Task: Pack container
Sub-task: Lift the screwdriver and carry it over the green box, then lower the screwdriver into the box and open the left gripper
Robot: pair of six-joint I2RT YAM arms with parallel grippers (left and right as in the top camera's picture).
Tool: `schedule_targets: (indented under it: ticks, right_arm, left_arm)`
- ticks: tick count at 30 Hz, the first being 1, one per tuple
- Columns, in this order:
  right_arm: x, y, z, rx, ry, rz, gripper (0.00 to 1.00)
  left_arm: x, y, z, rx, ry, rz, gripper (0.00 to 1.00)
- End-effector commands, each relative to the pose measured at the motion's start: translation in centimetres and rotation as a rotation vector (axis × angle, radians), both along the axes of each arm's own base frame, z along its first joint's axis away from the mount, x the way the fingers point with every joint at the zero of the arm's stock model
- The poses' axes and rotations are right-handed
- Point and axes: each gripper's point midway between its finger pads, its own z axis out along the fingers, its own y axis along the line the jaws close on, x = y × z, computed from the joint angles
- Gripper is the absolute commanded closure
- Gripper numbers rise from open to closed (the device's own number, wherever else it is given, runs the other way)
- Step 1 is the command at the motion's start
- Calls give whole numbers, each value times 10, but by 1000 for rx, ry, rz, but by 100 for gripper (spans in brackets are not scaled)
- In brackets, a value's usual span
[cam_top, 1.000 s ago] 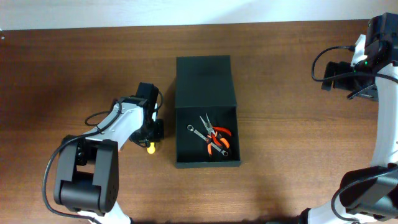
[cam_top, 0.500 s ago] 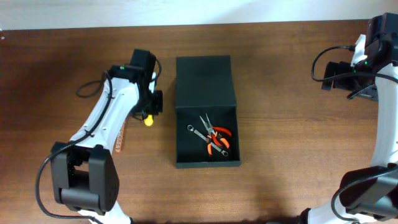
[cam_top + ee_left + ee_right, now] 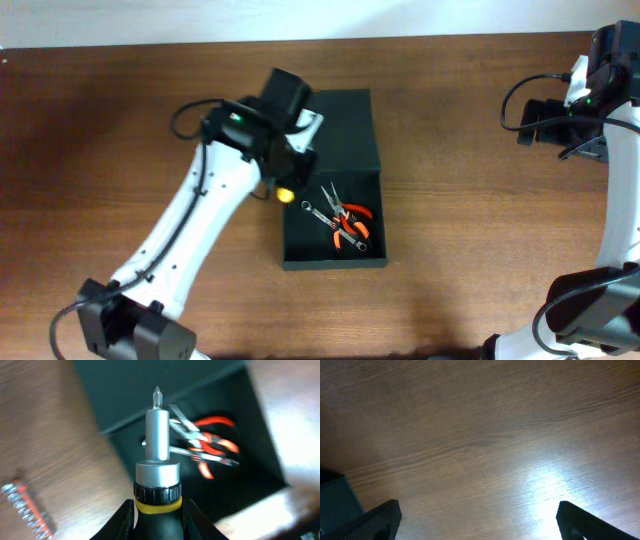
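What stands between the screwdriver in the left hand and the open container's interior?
Nothing visible. The left hand holds the screwdriver above the container's left wall, lid open; pliers and wrench lie inside, with bare floor beside them.

No readable text, label or number anywhere.

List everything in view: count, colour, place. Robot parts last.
container: 1, dark green-black, table centre, lid open.
wrench: 1, silver, inside container.
pliers: orange handles, inside container by the wrench; they overlap, so count unclear.
screwdriver: 1, black-yellow handle, silver shank, over container's left wall.
bit strip: 1, orange with silver bits, on table outside container.
table: 1, brown wood.
left pincer: shut on screwdriver.
right pincer: open, empty, above bare table, far right.
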Motion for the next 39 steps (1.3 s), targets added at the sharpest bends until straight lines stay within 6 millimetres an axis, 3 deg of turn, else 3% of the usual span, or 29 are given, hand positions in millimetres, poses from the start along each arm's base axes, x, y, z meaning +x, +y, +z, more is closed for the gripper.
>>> schedule_targets:
  ticks: [1,9,15,19,28,34,39]
  right_arm:
    - [-2,-3,3,-8,-8,-16,1]
    - [-2,-3,3,-8,-8,-16,1]
    - [-2,-3,3,-8,-8,-16,1]
    - [-2,-3,3,-8,-8,-16,1]
    - [-2,-3,3,-8,-8,-16,1]
    - [-2,-3,3,-8,-8,-16,1]
    - [-2,-3,3,-8,-8,-16,1]
  left_arm:
    - [-16,-29,14,-48,-21,-106,85]
    - [-36,-57,8,-39,-25,-236,85]
    - [-39,-55,-35,-20,10,-235,84]
    - [-37,-57,-49,-23,4,-235,76]
    - [-21,-66,-82,-15,22,-224,76]
    - [-27,-63,-118,38,123,-223,76]
    - [-31,-66,-129,31,163,-228,76]
